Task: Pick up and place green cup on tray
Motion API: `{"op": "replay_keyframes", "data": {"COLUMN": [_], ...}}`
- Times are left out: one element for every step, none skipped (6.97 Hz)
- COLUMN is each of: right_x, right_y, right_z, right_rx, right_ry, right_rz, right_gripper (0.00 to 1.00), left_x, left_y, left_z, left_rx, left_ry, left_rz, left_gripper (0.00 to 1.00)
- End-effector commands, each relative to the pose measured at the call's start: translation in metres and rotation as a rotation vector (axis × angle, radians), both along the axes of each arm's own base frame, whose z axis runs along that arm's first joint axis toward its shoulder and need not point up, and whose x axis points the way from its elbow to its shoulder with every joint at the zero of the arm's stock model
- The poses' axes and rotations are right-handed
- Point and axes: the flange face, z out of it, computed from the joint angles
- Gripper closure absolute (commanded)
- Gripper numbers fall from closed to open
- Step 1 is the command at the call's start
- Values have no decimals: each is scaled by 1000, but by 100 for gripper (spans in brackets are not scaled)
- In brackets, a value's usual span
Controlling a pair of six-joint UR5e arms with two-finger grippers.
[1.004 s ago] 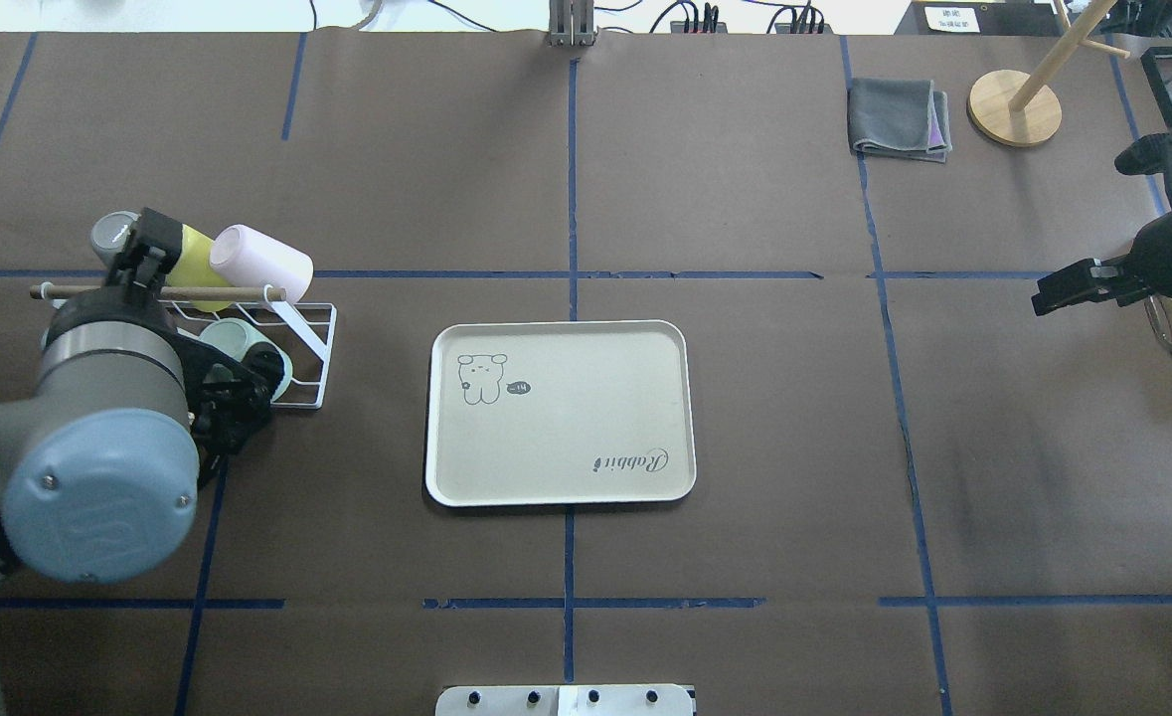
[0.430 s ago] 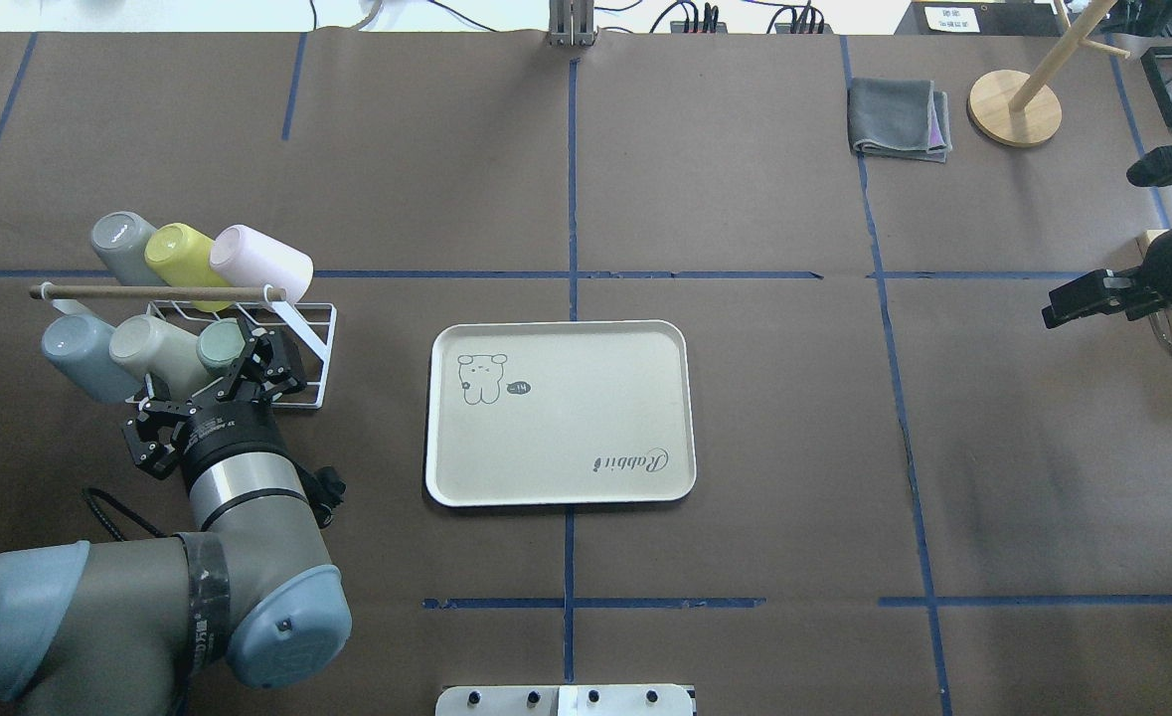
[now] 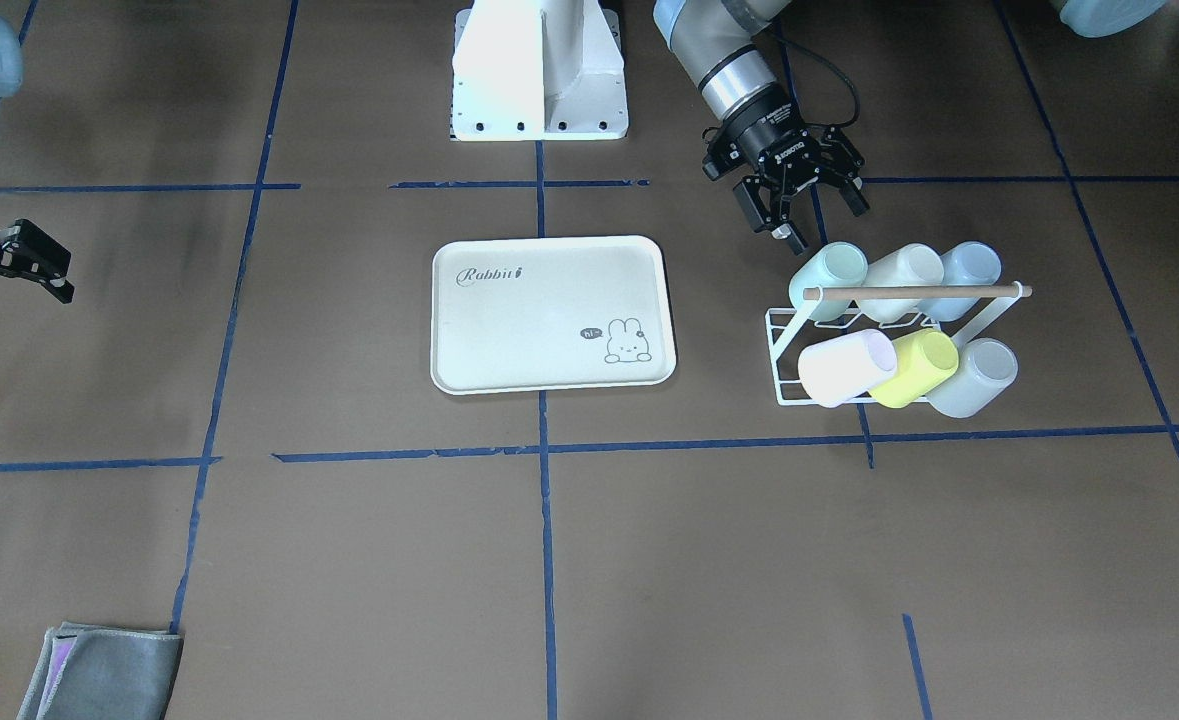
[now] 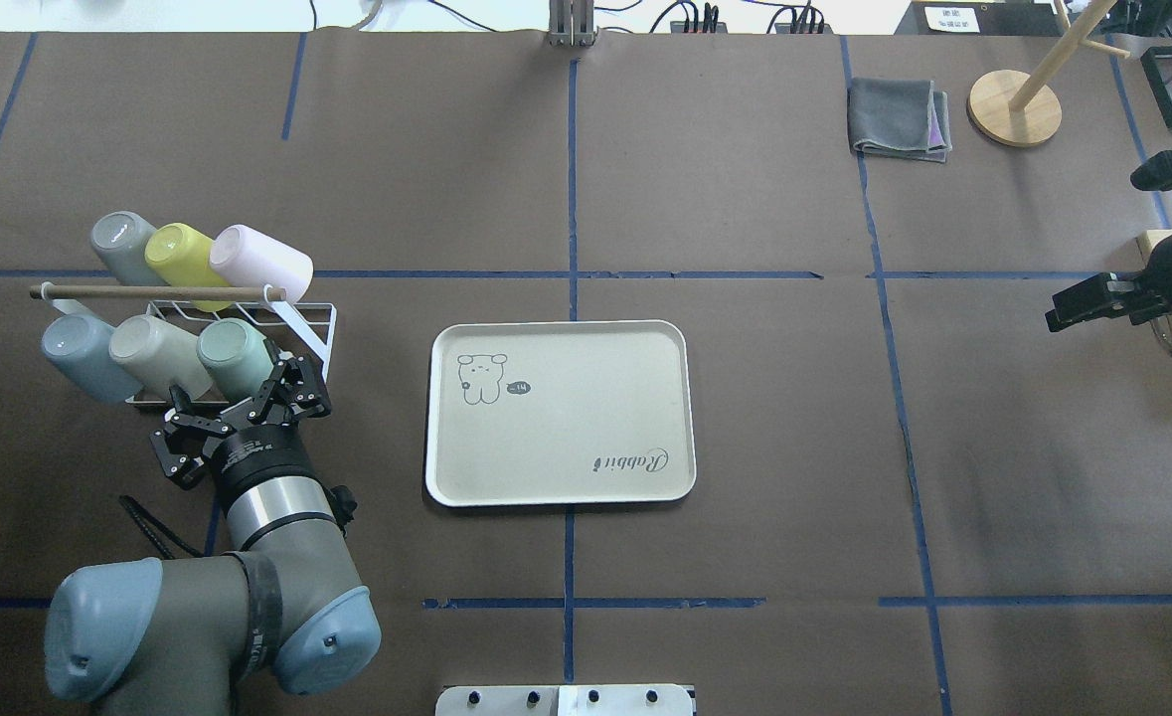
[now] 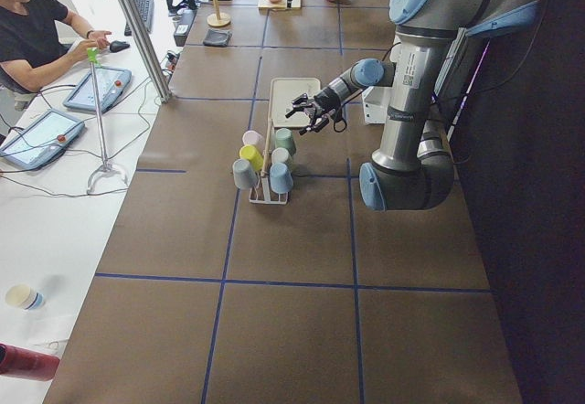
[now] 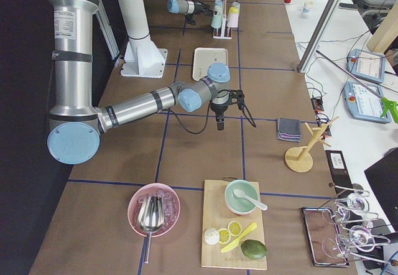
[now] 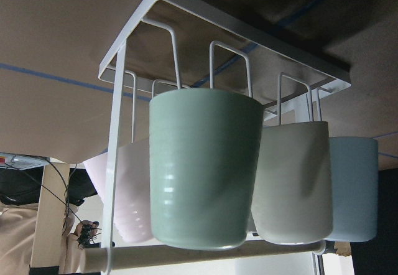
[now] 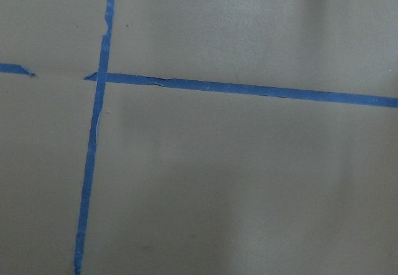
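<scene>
Items on your worktop point(image 4: 745, 557), as they stand:

1. The green cup point(image 4: 238, 358). You will find it on the white wire rack point(image 4: 315, 343) near the worktop's left edge. It sits tilted on a prong in the row nearer the robot, in the end slot on the tray's side. A beige cup point(image 4: 153, 353) is beside it, then a pale blue cup point(image 4: 74, 348).
2. The rack's far row holds a grey cup point(image 4: 120, 241), a yellow cup point(image 4: 180, 254) and a pink cup point(image 4: 265, 264). A wooden rod point(image 4: 148, 291) runs over the rack.
3. The tray point(image 4: 566, 438) lies flat at the worktop's centre, well apart from the rack, with nothing on it.
4. The left end effector point(image 4: 248, 398) has its fingers spread. It points at the green cup's side wall from the robot's side and is just beside it. Your left wrist view has that cup dead centre.
5. The right end effector point(image 4: 1073, 306) hangs near the worktop's right edge. It is spread.
6. A folded grey cloth point(image 4: 899, 119) and a round wooden stand base point(image 4: 1013, 107) sit toward the far right corner.
</scene>
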Motion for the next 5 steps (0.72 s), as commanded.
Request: {"op": "replay_keyframes", "data": {"right_x": [2,2,2,1,1], "right_y": [0,0,0,0,0], "right_z": [0,1,1,1,0], "right_rx": [-1,-2,-2,-4,-6], "right_ry": [0,2,2,0,-3], "right_rz": [5,6,6,5,2], "right_gripper": [0,0,0,0,0], "left_x": [35,39,39,40,42], "left_y": [-5,-6,-6,-7,-11], "left_z": [9,14,14,18,26], "left_rx": [7,9,10,8,9], "left_ry": [-31,-41,-40,-49,-52], "left_rz": [-14,-17,-17,-19,-37], "left_gripper": [1,1,2,2,3]}}
